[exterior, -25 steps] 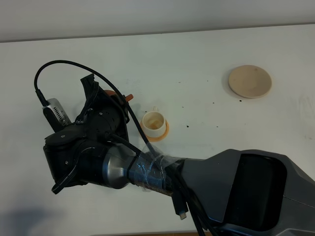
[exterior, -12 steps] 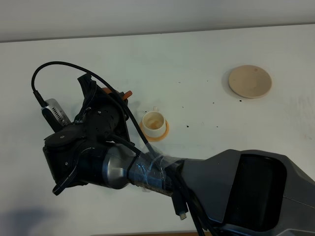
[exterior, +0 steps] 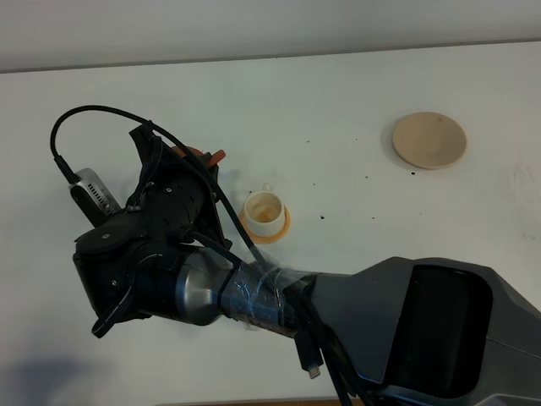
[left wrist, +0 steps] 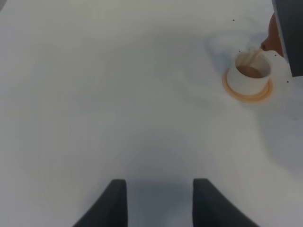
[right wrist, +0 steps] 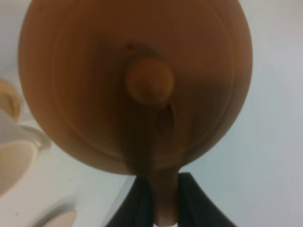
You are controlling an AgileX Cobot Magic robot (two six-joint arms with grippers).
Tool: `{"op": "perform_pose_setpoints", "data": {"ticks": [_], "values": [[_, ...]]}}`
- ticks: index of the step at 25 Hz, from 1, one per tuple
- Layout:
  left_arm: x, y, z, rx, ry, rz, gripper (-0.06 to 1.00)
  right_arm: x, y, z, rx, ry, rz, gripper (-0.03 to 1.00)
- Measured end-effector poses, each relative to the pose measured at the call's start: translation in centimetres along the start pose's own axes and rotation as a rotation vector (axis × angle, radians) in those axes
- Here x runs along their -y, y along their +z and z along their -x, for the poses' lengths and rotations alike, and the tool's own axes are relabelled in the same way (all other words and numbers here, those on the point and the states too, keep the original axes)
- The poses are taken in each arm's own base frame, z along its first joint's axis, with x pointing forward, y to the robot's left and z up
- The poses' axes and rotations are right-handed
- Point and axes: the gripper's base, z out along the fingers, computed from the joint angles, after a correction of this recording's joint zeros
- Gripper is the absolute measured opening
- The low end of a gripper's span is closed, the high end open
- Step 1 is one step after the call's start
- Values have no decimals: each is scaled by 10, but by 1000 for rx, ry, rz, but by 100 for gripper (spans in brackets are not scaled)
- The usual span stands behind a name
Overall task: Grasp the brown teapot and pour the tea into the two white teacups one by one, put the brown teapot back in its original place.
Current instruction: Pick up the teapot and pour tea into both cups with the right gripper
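My right gripper (right wrist: 161, 198) is shut on the straight handle of the brown teapot (right wrist: 137, 80), seen from above with its lid knob in the middle. In the exterior high view that arm reaches across to the left and covers most of the teapot (exterior: 196, 155); only its rim and spout show. A white teacup (exterior: 265, 211) with tea in it stands on an orange coaster just right of the arm. In the left wrist view a thin stream of tea falls from the teapot (left wrist: 272, 35) into a white teacup (left wrist: 248, 75). My left gripper (left wrist: 161, 203) is open over bare table.
The pale beige saucer (exterior: 429, 139) lies bare at the back right. The right arm's black body and cable (exterior: 110, 110) cover the left-centre of the white table (exterior: 355, 93). An orange coaster (left wrist: 248, 92) sits under the cup in the left wrist view.
The right gripper and teapot have shifted slightly toward the back and left. The teacup beside the arm and the saucer have not moved.
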Motion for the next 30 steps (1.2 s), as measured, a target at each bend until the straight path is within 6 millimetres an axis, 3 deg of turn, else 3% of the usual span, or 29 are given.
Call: {"op": "perform_pose_setpoints", "data": {"ticks": [30], "values": [[0, 0, 0, 0, -1, 0, 37, 1, 0, 0, -3, -8, -14, 13]]}}
